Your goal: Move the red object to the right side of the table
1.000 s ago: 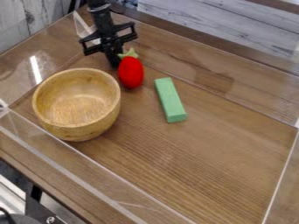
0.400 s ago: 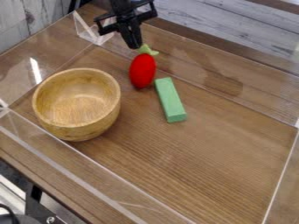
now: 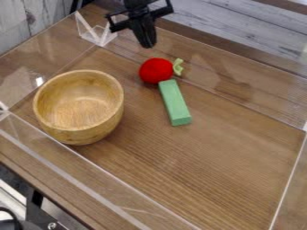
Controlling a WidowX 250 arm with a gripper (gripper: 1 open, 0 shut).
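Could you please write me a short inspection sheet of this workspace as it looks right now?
Surface: table, brown wood grain, low clear walls around it.
Job's things: red object lying on the wood, leaf end to the right, close beside the top end of the green block.
Clutter: wooden bowl, upright, empty, left of the block.
Claw: claw shut, holding nothing, above and behind the red object.
Cables: nothing seen.
Surroundings: pale plank wall behind.
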